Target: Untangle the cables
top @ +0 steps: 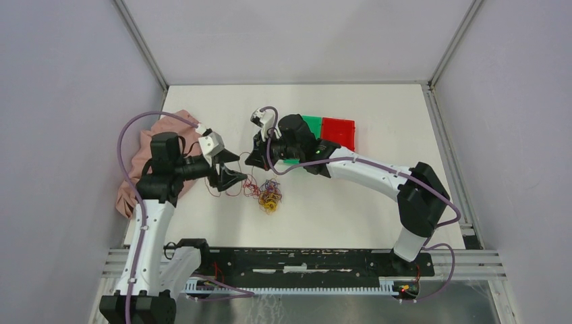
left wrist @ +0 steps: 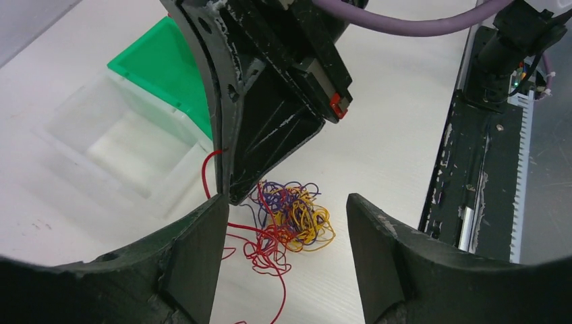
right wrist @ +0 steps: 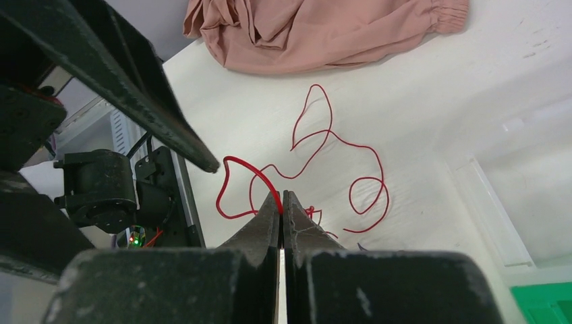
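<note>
Right gripper [right wrist: 281, 197] clamped on thin dark red wire [right wrist: 237, 160] | left gripper [left wrist: 287, 202] agape, empty, above curly red-yellow-purple wire clump [left wrist: 300, 217] | step: drawing one strand out | next: left gripper closes on red wire beside right gripper

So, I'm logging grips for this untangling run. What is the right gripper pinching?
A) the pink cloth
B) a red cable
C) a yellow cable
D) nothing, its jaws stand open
B: in the right wrist view the right gripper has its jaws pressed together on a loop of the red cable, which arcs up off the table into the fingertips.
</note>
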